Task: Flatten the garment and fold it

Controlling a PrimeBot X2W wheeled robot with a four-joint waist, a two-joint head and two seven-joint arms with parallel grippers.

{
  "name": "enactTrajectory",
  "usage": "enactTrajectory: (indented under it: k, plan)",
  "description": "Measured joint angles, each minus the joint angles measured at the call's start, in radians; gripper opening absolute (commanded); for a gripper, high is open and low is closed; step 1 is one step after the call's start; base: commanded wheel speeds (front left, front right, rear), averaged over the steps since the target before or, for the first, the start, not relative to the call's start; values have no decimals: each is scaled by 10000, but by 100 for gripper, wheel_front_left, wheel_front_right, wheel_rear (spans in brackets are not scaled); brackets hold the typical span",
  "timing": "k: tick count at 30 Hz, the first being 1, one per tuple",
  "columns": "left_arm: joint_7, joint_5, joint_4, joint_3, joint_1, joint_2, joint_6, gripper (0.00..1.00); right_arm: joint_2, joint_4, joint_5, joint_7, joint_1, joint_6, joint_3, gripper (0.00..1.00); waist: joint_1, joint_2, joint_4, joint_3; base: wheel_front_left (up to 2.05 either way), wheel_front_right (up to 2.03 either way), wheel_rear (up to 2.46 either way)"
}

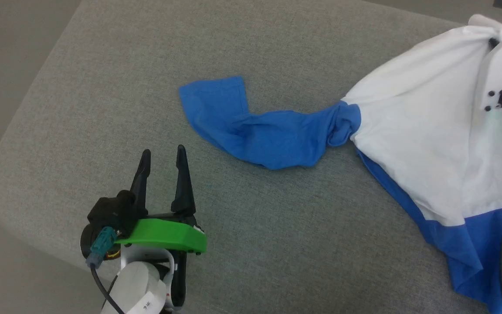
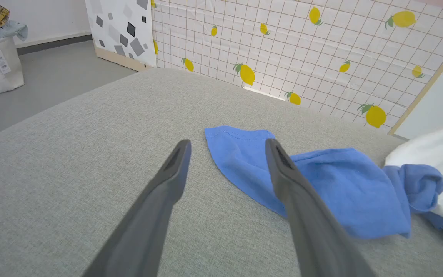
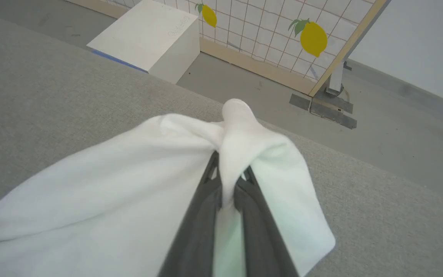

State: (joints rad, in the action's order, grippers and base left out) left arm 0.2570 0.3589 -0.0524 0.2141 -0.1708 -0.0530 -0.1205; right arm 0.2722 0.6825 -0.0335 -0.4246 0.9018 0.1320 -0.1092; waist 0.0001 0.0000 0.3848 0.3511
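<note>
Head view shows the shirt [image 1: 429,131] bunched at the right side of the grey cushion [image 1: 277,35], its white body standing up in a peak, with 1 blue sleeve [image 1: 255,135] trailing left toward the middle. In the right wrist view the right gripper [image 3: 229,171] is clenched on a fold of white cloth that stands up between its 2 fingers [image 3: 202,215]. The left gripper [image 1: 164,151] hangs near the front left, jaws spread, nothing in them. The sleeve's long axis runs left to right, and its cuff [image 1: 214,93] lies ahead and a little right of the left gripper, near but apart. I'd judge the left arm the nearer one for that cuff, to stretch the shirt flat against the right gripper's hold.
</note>
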Motion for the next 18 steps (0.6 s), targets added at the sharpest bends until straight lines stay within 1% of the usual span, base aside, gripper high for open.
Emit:
enactTrajectory:
  k: [1, 2, 3, 6, 9, 11, 15, 18]
  plan:
    - [0, 4, -12, 4, 0, 0, -40, 100, -104, 111, -69, 56, -4, 0, -88, 13, 0, 0, 4, 11, 0, 0, 0]
    - [0, 4, -42, 10, -1, -2, -44, 100, -228, 217, -146, 136, -21, 0, -59, 71, 0, 0, -4, 7, 0, 0, 0]
    - [0, 4, -71, 25, -1, 0, -46, 100, -364, 305, -130, 232, -58, 2, -54, 100, 1, 0, -17, -14, 0, 0, 0]
    - [0, -17, -150, 0, 1, 0, -44, 100, -650, 290, 117, 731, -385, 2, 184, 100, 0, 0, -92, -141, 0, 0, 0]
    - [0, -123, -257, -58, 11, 0, -33, 100, -803, -102, 640, 1446, -1075, 2, 522, 100, 0, 0, -221, -367, 0, 0, 0]
    - [0, -180, -347, -111, 39, 2, -23, 100, -846, -577, 1009, 1967, -1652, 2, 803, 100, 0, 0, -339, -554, 0, 0, 0]
    - [0, -334, -516, -255, 188, 2, 92, 100, -911, -1975, 1822, 2997, -3186, 0, 1735, 100, 0, 0, -662, -987, 0, 0, 0]
    - [0, -378, -640, -416, 384, 2, 155, 100, -1011, -3045, 2228, 3461, -4466, 0, 2334, 100, 0, 0, -953, -1304, 0, 0, 0]
